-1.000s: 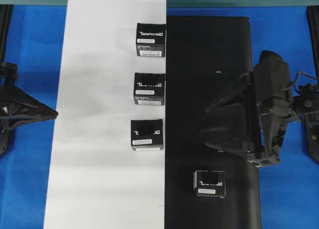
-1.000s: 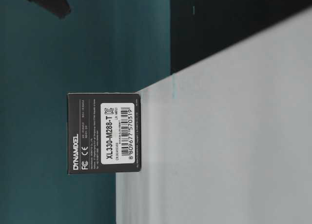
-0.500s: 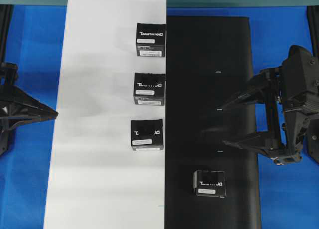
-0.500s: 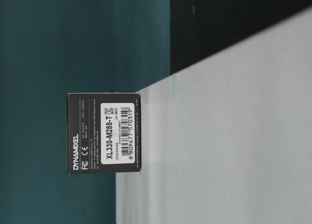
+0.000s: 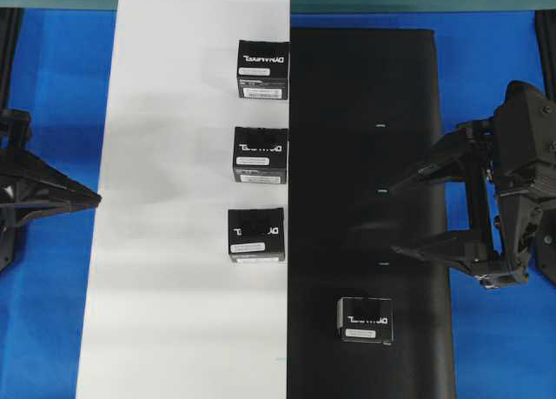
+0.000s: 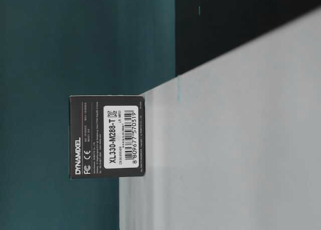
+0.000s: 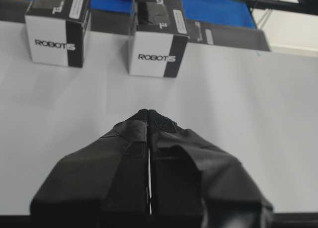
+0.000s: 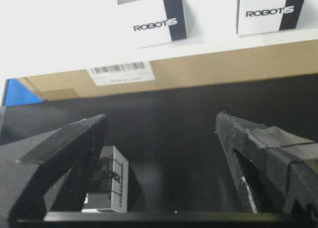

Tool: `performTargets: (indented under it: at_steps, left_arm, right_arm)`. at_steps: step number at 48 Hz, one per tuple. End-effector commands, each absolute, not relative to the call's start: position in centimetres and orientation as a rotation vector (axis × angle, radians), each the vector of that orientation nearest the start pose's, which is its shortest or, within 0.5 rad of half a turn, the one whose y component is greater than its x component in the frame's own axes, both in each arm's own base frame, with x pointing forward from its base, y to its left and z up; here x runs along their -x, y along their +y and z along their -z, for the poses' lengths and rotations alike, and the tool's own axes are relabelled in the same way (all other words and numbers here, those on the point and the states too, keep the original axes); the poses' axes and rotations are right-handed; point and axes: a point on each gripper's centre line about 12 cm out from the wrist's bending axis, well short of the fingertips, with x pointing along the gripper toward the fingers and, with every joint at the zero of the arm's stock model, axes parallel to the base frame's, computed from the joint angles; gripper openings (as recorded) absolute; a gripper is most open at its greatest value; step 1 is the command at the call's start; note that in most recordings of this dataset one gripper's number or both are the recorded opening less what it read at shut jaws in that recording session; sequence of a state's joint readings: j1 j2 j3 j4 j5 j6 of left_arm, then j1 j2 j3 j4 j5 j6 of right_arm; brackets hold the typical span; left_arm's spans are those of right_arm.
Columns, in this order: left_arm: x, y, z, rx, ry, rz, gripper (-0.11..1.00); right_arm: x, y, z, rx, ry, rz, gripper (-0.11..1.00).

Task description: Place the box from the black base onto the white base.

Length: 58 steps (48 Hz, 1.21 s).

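Sheets first: white base (image 5: 174,242) carries three boxes (image 5: 260,155) marked ROBOTIS, black base (image 5: 365,156) one DYNAMIXEL box (image 5: 365,319) just below the right gripper (image 5: 393,218), wide open, empty. Left gripper (image 7: 149,113) pressed closed.

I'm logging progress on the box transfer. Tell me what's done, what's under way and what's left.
Done: three boxes stand on the white base, along its edge next to the black base.
In hand: nothing is held. The right gripper hangs open and empty over the black base; the left gripper is shut over the white base.
Left: the last box sits on the black base.
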<state>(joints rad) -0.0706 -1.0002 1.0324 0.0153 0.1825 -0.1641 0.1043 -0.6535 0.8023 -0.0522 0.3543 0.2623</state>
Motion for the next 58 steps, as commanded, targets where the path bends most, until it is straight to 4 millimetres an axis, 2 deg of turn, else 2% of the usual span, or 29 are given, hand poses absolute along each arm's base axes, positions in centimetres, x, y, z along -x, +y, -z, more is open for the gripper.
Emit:
performTargets:
  at_steps: [1,58]
  left_arm:
    - [-19.63,-1.38,-30.94,0.138,0.207,0.054,-0.05]
    - [-19.71,-1.39,-31.0,0.138,0.196,0.055,-0.05]
  right_arm:
    - [-26.49,2.7,-30.09,-0.182,0.505,-0.036,0.99]
    - [-26.28,3.0,-29.53,-0.179,0.518,-0.046,0.99]
